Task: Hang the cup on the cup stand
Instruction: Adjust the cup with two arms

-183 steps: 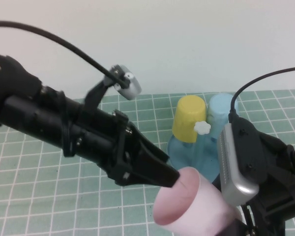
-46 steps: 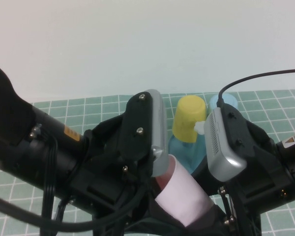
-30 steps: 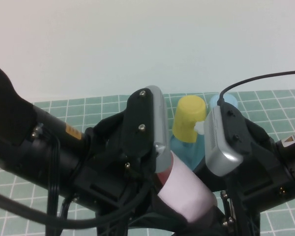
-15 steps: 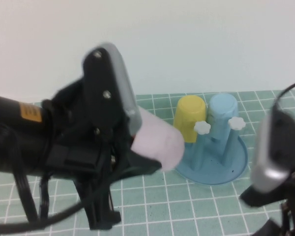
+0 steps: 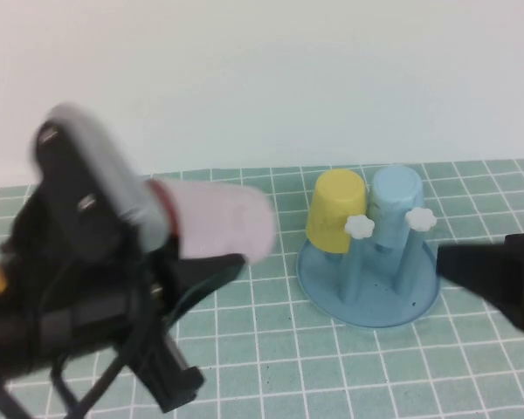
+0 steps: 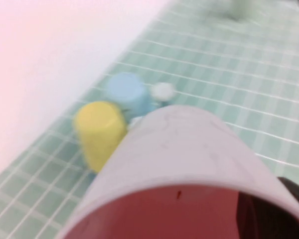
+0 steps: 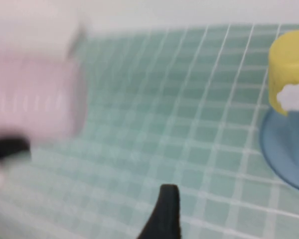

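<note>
The pale pink cup [image 5: 218,218] lies sideways in the air, left of the cup stand, base pointing at the stand. My left gripper [image 5: 188,244] is shut on its rim, with one finger inside the mouth [image 6: 269,214]. The cup [image 6: 179,159] fills the left wrist view. The blue cup stand [image 5: 367,301] sits on the mat right of centre, with two white flower knobs [image 5: 359,226] bare. My right gripper [image 5: 489,266] is at the right edge, open and holding nothing; one dark finger [image 7: 164,211] shows above the mat.
A yellow cup [image 5: 336,209] and a light blue cup [image 5: 395,201] hang upside down on the stand's back pegs. The green checked mat [image 5: 271,349] covers the table, and a white wall stands behind it.
The two arms have pulled apart. My left gripper carried the pink cup up and to the left, while the right gripper let go and withdrew to the right edge, uncovering the stand.
</note>
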